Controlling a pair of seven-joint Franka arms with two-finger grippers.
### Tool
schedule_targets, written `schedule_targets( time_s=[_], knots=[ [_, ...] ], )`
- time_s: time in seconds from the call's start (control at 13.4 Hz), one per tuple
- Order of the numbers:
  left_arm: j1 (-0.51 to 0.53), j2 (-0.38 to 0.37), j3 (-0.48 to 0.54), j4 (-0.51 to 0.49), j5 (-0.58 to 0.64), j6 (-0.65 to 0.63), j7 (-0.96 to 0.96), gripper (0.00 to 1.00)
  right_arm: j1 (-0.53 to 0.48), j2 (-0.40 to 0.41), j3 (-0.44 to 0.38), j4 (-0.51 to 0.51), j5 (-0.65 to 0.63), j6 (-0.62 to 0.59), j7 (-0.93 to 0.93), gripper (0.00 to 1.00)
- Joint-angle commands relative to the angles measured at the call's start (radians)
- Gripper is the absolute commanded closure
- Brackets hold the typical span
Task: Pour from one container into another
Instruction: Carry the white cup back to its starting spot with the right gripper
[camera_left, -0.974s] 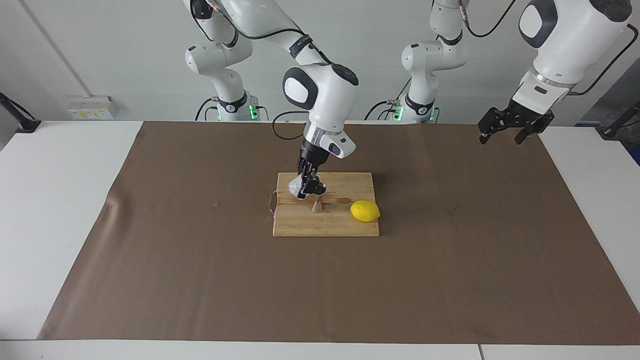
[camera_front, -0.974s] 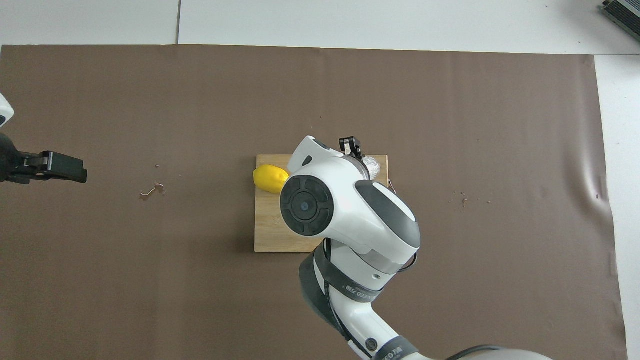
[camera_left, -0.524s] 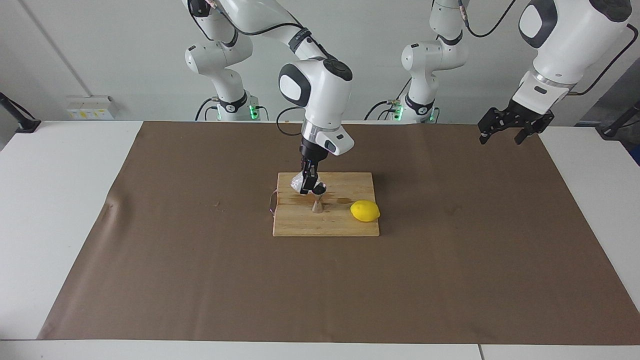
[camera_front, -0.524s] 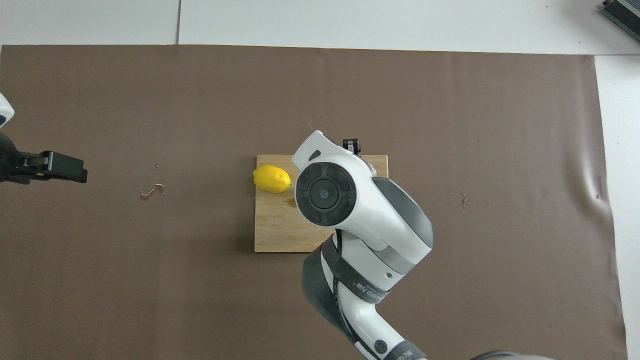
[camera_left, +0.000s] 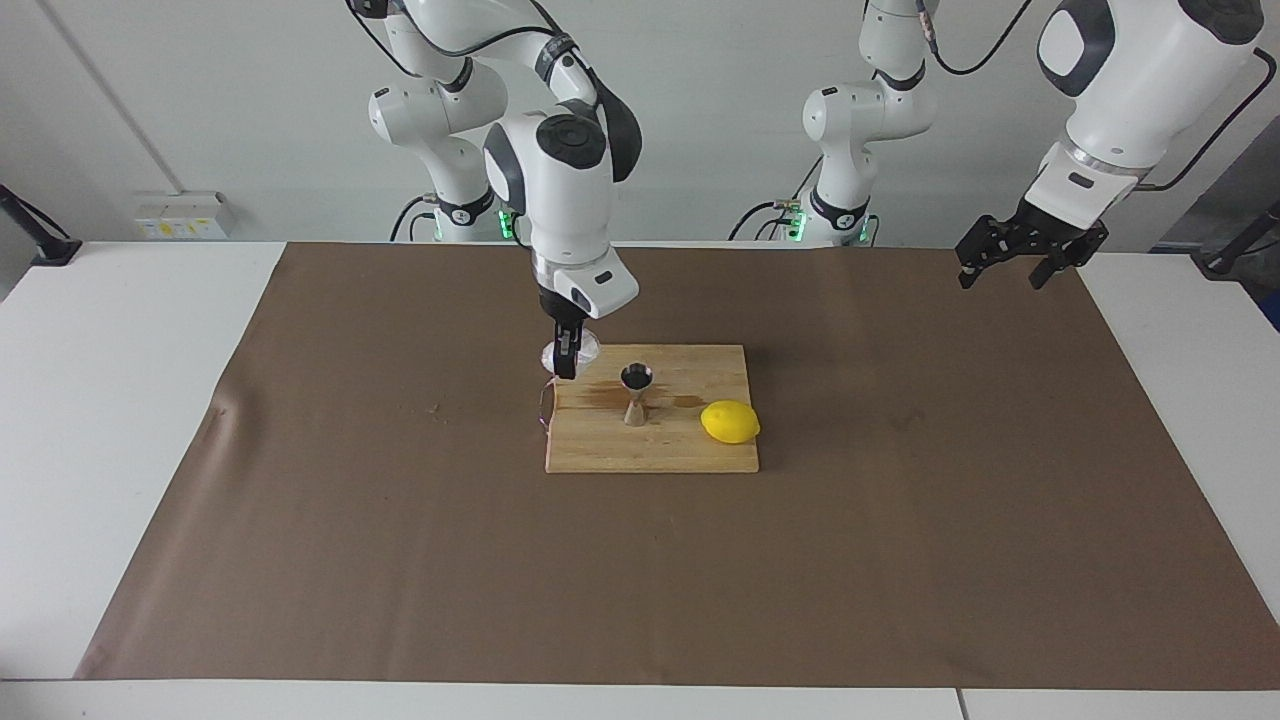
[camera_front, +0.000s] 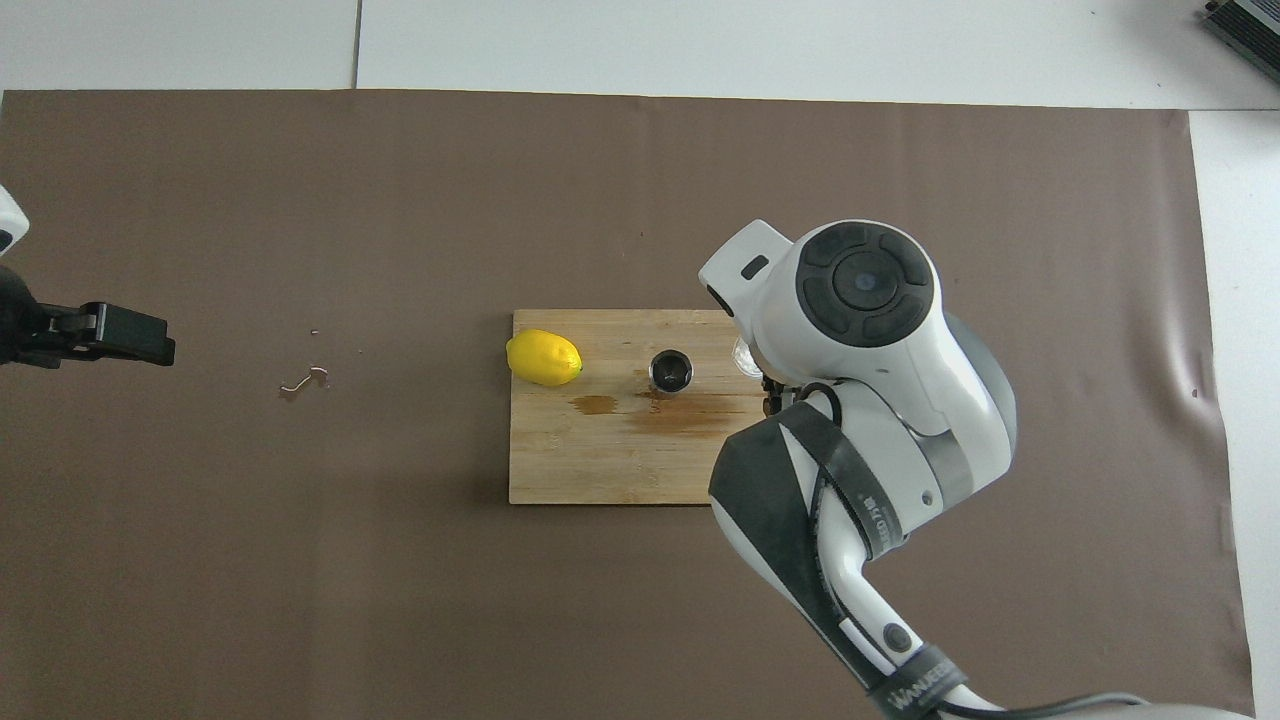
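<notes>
1. Holding the whitish faceted cup (camera_left: 570, 349), the right gripper (camera_left: 565, 358) points straight down over the edge of the wooden cutting board (camera_left: 650, 445) at the right arm's end; its fingers are pinched on the cup's wall.
2. From overhead only a sliver of the cup (camera_front: 743, 352) shows, tucked under the right arm's wrist at the board's (camera_front: 600, 460) edge; the cup looks upright, and whether its base touches the board cannot be told.
3. Standing upright on the board, the steel jigger (camera_left: 636, 394) is just beside the cup, toward the left arm's end, and apart from it; its dark inside shows from above (camera_front: 671, 370).
4. A yellow lemon (camera_left: 730, 421) lies on the board past the jigger, close to the board's edge at the left arm's end.
5. Dark wet stains mark the wood beside the jigger's foot, on the side nearer the robots.
6. The left gripper (camera_left: 1010, 262) waits in the air over the brown mat (camera_left: 400, 560), well apart from the board, with its fingers spread and nothing between them.
</notes>
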Motion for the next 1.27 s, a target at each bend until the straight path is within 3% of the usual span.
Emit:
schedule_targets(
  time_s=[0.0,0.3,0.6,1.2],
  knots=[
    [-0.010,-0.001,0.007,-0.002,0.007,-0.005,0.005,0.00,-0.121,-0.042,0.017,-0.093,0.145,0.017,-0.140,0.87],
    [-0.004,-0.006,0.007,-0.002,0.007,-0.007,0.005,0.00,-0.233,-0.107,0.016,-0.312,0.350,0.204,-0.406,0.87],
    [-0.003,-0.006,0.007,-0.002,0.007,-0.007,0.005,0.00,-0.328,-0.096,0.016,-0.408,0.495,0.264,-0.627,0.90],
    [-0.006,-0.009,0.007,-0.006,0.007,-0.007,0.005,0.00,-0.465,-0.018,0.016,-0.440,0.631,0.282,-0.910,0.94]
  ],
)
